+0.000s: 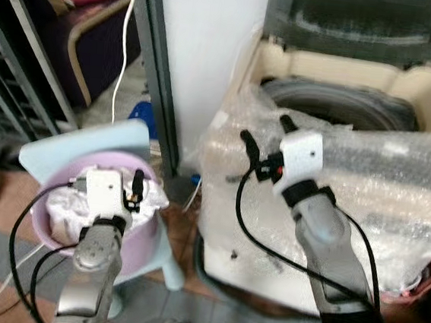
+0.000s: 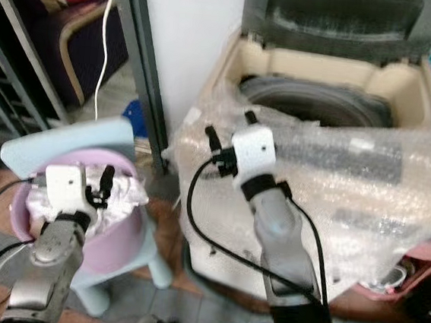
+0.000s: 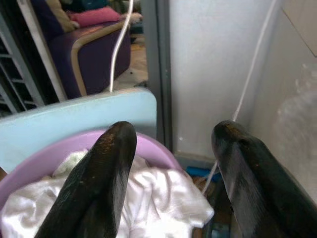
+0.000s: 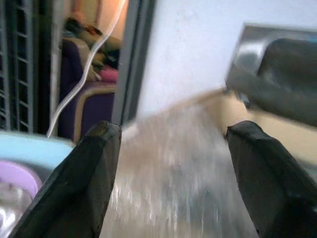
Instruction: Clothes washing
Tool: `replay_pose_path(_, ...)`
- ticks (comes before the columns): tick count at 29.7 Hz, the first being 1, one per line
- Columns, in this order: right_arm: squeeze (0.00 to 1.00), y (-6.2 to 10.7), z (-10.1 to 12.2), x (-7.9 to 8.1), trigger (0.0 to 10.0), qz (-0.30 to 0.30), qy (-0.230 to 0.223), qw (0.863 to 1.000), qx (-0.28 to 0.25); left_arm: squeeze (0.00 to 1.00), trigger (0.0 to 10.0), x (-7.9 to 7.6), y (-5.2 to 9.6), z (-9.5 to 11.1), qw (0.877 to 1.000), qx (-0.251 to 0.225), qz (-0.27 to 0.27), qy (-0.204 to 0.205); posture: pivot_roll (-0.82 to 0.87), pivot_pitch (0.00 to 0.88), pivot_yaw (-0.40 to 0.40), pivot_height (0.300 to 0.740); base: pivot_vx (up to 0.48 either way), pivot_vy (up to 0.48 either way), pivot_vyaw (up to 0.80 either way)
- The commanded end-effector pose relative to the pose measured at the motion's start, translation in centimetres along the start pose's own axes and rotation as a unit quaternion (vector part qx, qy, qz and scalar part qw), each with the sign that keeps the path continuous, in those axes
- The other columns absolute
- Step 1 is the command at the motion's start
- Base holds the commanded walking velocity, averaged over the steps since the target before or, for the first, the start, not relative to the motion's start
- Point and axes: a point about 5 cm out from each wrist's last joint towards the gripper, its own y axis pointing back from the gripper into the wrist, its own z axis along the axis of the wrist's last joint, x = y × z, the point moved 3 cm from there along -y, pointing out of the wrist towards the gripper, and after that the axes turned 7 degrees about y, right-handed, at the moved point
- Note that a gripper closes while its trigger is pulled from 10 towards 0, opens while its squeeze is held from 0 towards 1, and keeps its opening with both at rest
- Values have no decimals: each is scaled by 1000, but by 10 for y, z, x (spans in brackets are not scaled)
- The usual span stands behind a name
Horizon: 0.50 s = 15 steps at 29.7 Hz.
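The washing machine (image 1: 343,105) filled the upper right of the frame, its lid up and its front wrapped in bubble wrap (image 1: 380,200). At lower left I saw the pink basin (image 1: 143,235) on a pale blue stool (image 1: 87,141), with the white laundry (image 3: 158,198) lying inside it. My right gripper (image 1: 267,136) hung over the wrapped front edge of the machine, fingers spread wide, empty. My left gripper (image 3: 173,148) hovered above the basin, also wide open and holding nothing.

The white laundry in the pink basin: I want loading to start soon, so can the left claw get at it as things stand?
Probably yes. The left claw hangs open just above the white laundry in the pink basin, with nothing between them.
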Motion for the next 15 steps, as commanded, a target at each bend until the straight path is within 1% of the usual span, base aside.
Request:
replay_pose_path(1,1000,2,3,5,10000,4,-2,1000,-2,0,10000,7,0,2,1000,2,1,-10,-71,0,88,740,0,480,0)
replay_pose_path(4,1000,5,2,11,10000,21,35,999,-3,0,10000,6,0,2,1000,3,-5,-3,-70,0,87,740,0,480,0)
replay_pose_path(6,1000,6,0,14,10000,24,29,999,-1,0,10000,7,1,2,1000,5,-1,-5,-59,0,93,740,0,480,0)
replay_pose_path(12,1000,6,-11,15,10000,15,21,999,20,0,10000,10,2,5,1000,2,0,-16,-45,0,99,740,0,480,0)
replay_pose_path(15,1000,12,-23,17,10000,18,23,999,39,0,10000,13,2,9,1000,-12,5,-17,-44,0,100,740,0,480,0)
